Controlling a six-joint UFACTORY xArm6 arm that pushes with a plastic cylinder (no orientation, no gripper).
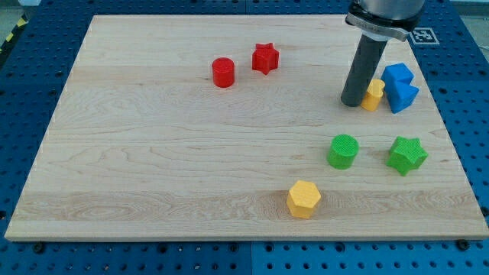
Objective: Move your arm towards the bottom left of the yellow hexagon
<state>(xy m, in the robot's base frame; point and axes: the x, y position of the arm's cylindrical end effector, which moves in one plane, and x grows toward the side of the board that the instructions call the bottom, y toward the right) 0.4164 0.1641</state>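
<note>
The yellow hexagon (304, 198) lies near the board's bottom edge, right of centre. My tip (352, 102) rests on the board at the view's upper right, well above and to the right of the hexagon. The rod partly hides a second yellow block (374, 95), whose shape I cannot make out, and the tip touches or nearly touches its left side.
Two blue blocks (399, 85) sit right of the rod, against the small yellow block. A green cylinder (343, 150) lies between the tip and the hexagon, and a green star lies off to the right. A red cylinder (223, 72) and a red star (265, 58) sit at upper centre. The wooden board (153, 153) rests on a blue pegboard.
</note>
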